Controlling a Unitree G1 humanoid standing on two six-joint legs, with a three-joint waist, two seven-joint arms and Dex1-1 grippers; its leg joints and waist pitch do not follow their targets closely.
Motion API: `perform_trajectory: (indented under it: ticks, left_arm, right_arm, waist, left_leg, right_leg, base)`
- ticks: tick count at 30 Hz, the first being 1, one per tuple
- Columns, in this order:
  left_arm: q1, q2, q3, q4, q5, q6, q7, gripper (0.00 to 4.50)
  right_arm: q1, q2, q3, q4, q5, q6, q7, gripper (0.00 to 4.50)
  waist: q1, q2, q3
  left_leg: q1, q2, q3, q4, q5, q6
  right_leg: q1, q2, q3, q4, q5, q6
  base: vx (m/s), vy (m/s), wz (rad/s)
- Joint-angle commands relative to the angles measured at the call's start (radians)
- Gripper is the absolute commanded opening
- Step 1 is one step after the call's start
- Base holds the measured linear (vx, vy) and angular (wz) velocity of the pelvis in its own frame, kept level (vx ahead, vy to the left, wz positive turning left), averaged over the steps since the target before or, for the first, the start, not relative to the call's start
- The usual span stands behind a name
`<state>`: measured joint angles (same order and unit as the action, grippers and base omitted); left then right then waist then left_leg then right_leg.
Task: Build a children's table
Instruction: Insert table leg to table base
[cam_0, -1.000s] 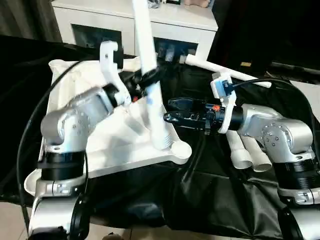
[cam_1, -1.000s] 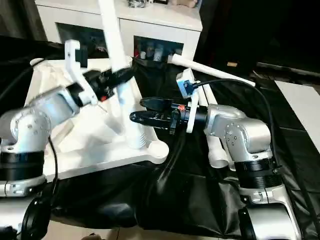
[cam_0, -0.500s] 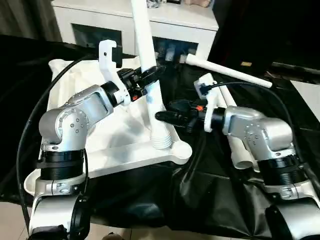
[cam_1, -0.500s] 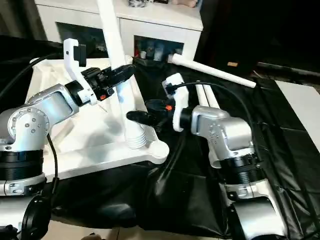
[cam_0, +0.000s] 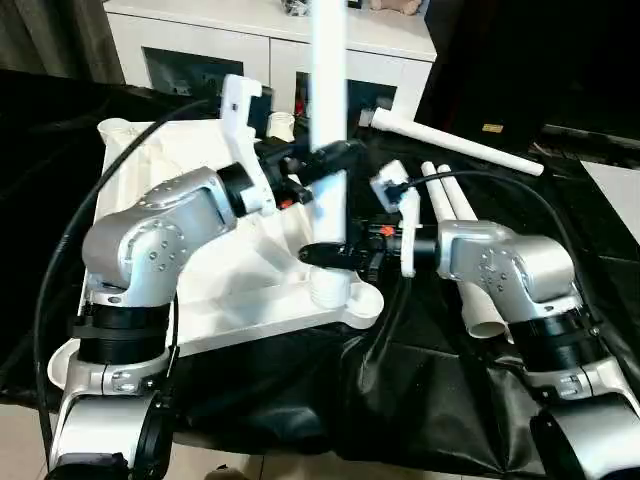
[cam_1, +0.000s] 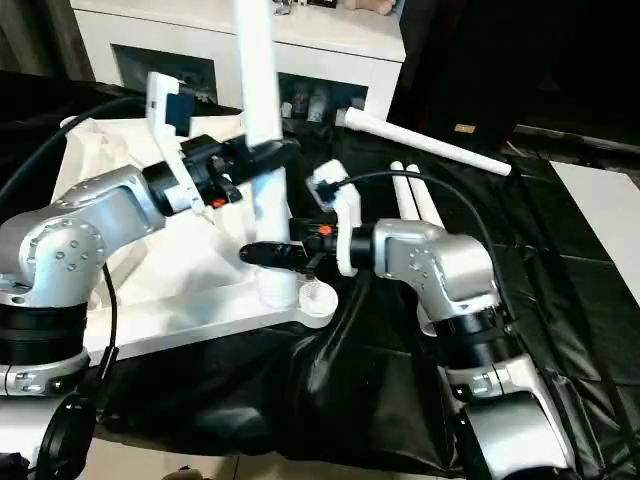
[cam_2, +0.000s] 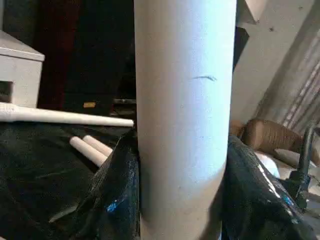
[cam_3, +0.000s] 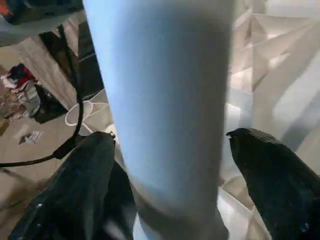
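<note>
- The left hand (cam_0: 335, 155) is closed on the upright leg (cam_0: 328, 90) partway up its length; in the left wrist view the shaft sits tight between both black fingers (cam_2: 117, 190).
- The right hand (cam_0: 325, 255) is set around the same leg low down, just above the corner socket (cam_0: 330, 290). In the right wrist view its fingers (cam_3: 272, 175) stand either side of the shaft with gaps showing, so it is judged spread around the leg, not clamped.
- The leg is held close to vertical, its foot at or in the near corner socket of the tabletop (cam_0: 200, 270), which lies underside up on the black-covered desk (cam_0: 420, 400). Whether the foot is fully seated cannot be told.
- Three more legs are seen: two side by side (cam_0: 450, 205) beyond the right arm, and one (cam_0: 455, 145) lying across at the back, near the white cabinet (cam_0: 250, 45).
- Risk, as judged: if the leg is pressed while slightly tilted, it may jam or skid off the socket rim (the tabletop is light and could slide on the cloth). With only the left hand gripping, the long leg could swing and topple.
</note>
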<state>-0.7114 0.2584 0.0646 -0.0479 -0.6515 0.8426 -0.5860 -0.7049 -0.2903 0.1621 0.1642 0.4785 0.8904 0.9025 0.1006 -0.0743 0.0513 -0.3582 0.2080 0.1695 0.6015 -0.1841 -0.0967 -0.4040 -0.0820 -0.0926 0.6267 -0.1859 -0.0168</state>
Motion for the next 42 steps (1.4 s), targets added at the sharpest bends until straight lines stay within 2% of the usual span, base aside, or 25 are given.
perform_trajectory:
  ticks: [1,7,15,16,20,31,32,36,38,41,42]
  left_arm:
    - [0.002,0.006,-0.021,-0.027,0.006,-0.014,-0.017,1.82]
    - [0.009,0.019,-0.042,-0.038,0.012,-0.019,-0.041,1.82]
    - [0.015,0.034,-0.056,-0.036,0.025,-0.033,-0.062,1.82]
    - [0.016,0.034,-0.057,-0.036,0.026,-0.034,-0.063,1.82]
    - [0.017,0.042,-0.063,-0.036,0.029,-0.041,-0.069,1.82]
    - [0.020,0.039,-0.061,-0.040,0.044,-0.053,-0.053,1.82]
    - [0.022,0.034,-0.050,-0.036,0.024,-0.020,-0.039,2.38]
    - [0.036,0.039,-0.036,-0.034,0.030,-0.004,-0.007,2.57]
    - [0.037,0.035,-0.019,-0.029,0.019,0.001,-0.001,2.84]
    - [0.041,0.031,0.006,-0.035,-0.004,0.015,0.010,2.95]
    - [0.042,0.031,0.007,-0.036,-0.007,0.017,0.011,3.04]
  right_arm:
    - [-0.013,-0.017,0.001,-0.008,0.004,-0.007,0.010,3.56]
    - [-0.011,-0.020,0.015,-0.011,-0.006,-0.010,0.029,3.08]
    - [-0.004,-0.027,0.020,-0.018,-0.007,-0.009,0.039,2.50]
    - [-0.002,-0.028,0.020,-0.019,-0.008,-0.010,0.040,2.29]
    - [0.001,-0.031,0.021,-0.023,-0.009,-0.009,0.045,1.98]
    - [0.008,-0.032,0.024,-0.030,-0.002,-0.011,0.055,1.86]
    - [0.009,-0.031,0.020,-0.028,-0.006,-0.018,0.049,1.86]
    - [0.016,-0.029,-0.015,-0.018,-0.016,-0.056,0.017,1.86]
    - [0.022,-0.035,-0.028,-0.020,-0.017,-0.064,0.010,1.85]
    - [0.040,-0.048,-0.050,-0.035,-0.022,-0.075,-0.010,1.85]
    - [0.043,-0.050,-0.055,-0.036,-0.023,-0.078,-0.015,1.85]
  waist:
    - [0.001,0.012,-0.061]
    - [0.001,0.012,-0.063]
    - [0.001,0.012,-0.062]
    - [0.001,0.018,-0.062]
    - [0.001,0.016,-0.063]
    - [0.001,0.014,-0.064]
    - [0.001,0.014,-0.064]
    - [0.000,0.013,-0.063]
    - [0.001,0.014,-0.063]
    - [0.003,0.014,-0.064]
    - [0.003,0.017,-0.063]
  left_leg:
    - [0.003,0.022,-0.002,-0.076,-0.162,-0.044]
    - [0.003,0.022,-0.003,-0.076,-0.154,-0.046]
    - [0.003,0.022,-0.003,-0.076,-0.161,-0.047]
    - [0.004,0.022,-0.003,-0.076,-0.161,-0.049]
    - [0.004,0.022,-0.003,-0.076,-0.162,-0.049]
    - [0.004,0.022,-0.002,-0.075,-0.154,-0.047]
    - [0.004,0.022,-0.002,-0.074,-0.152,-0.049]
    - [0.004,0.022,-0.002,-0.074,-0.154,-0.049]
    - [0.004,0.021,-0.001,-0.074,-0.159,-0.049]
    - [0.004,0.021,-0.002,-0.074,-0.155,-0.050]
    - [0.004,0.020,-0.002,-0.074,-0.155,-0.050]
  right_leg:
    - [0.058,-0.059,0.056,-0.073,-0.188,-0.141]
    - [0.059,-0.058,0.056,-0.070,-0.165,-0.147]
    - [0.059,-0.058,0.056,-0.072,-0.185,-0.138]
    - [0.058,-0.058,0.056,-0.071,-0.182,-0.140]
    - [0.058,-0.057,0.056,-0.070,-0.169,-0.148]
    - [0.060,-0.058,0.056,-0.069,-0.157,-0.152]
    - [0.060,-0.057,0.056,-0.066,-0.150,-0.155]
    - [0.059,-0.058,0.056,-0.068,-0.158,-0.154]
    - [0.059,-0.057,0.056,-0.070,-0.167,-0.152]
    - [0.060,-0.056,0.056,-0.069,-0.162,-0.151]
    - [0.059,-0.056,0.056,-0.069,-0.161,-0.152]
  base:
    - [0.000,0.000,0.00]
    - [0.000,0.000,0.00]
    - [0.000,0.000,0.00]
    - [0.000,0.000,0.00]
    - [0.000,0.000,0.00]
    - [0.000,0.000,0.00]
    - [0.000,0.000,0.00]
    - [0.000,0.000,0.00]
    - [0.000,0.000,0.00]
    - [0.000,0.000,0.00]
    - [0.000,0.000,0.00]
